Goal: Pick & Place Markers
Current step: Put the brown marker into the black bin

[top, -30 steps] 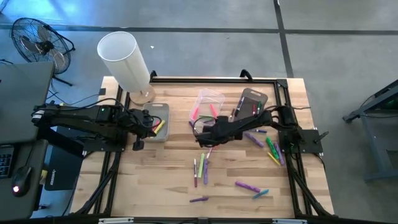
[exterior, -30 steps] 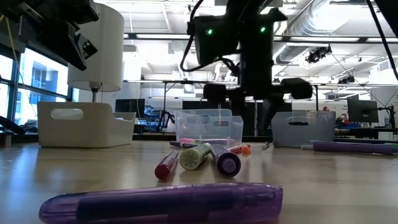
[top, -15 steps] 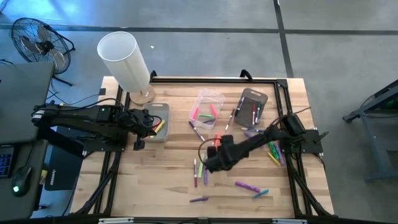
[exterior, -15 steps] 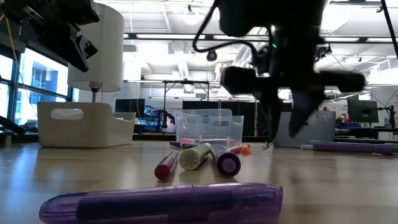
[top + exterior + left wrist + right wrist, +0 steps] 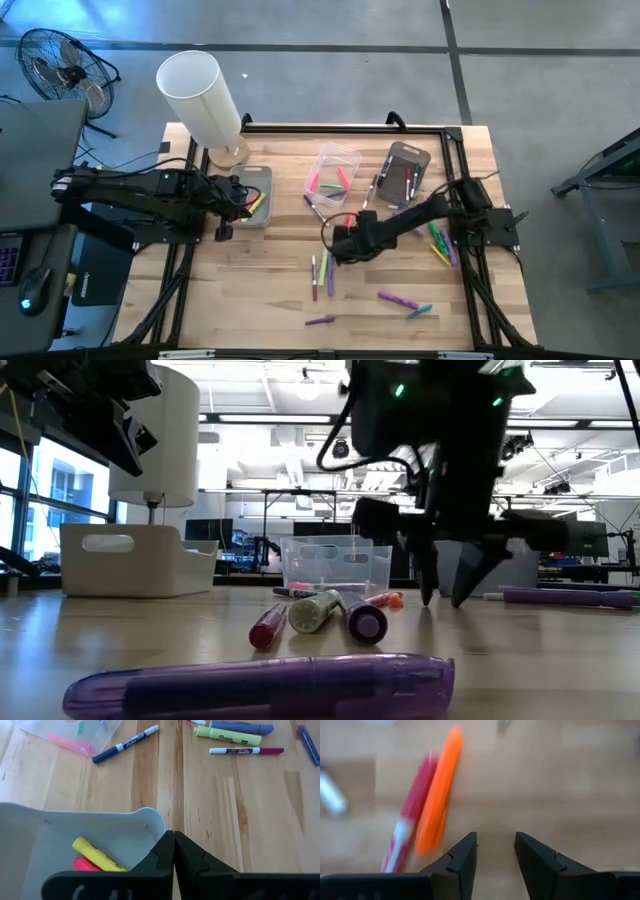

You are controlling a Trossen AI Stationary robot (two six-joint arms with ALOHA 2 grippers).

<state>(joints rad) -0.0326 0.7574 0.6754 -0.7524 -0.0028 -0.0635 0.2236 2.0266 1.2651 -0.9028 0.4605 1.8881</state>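
Your worktop is a pale wooden slab inside a black frame, standing on a grey floor; the low view looks across it into a bright hall with ceiling ducts and desks. A black fan stands on the floor beyond the far left corner, and a white cylinder lamp rises at the back left of the worktop.

Three bins sit along the back half: a white bin on the left, a clear bin in the middle, a grey bin on the right.

Your left arm reaches in from the left, its left gripper hanging over the white bin's edge with the fingers pressed fully together on nothing. A yellow marker and a pink one lie in that bin.

Your right arm stretches from the right edge toward the centre. The right gripper points down just above the wood, its fingers parted with bare worktop between them and nothing held. A red marker and an orange marker lie side by side just ahead of it.

The other markers are scattered over the centre and right of the worktop; some lie in the clear and grey bins. A purple marker lies nearest the low camera.
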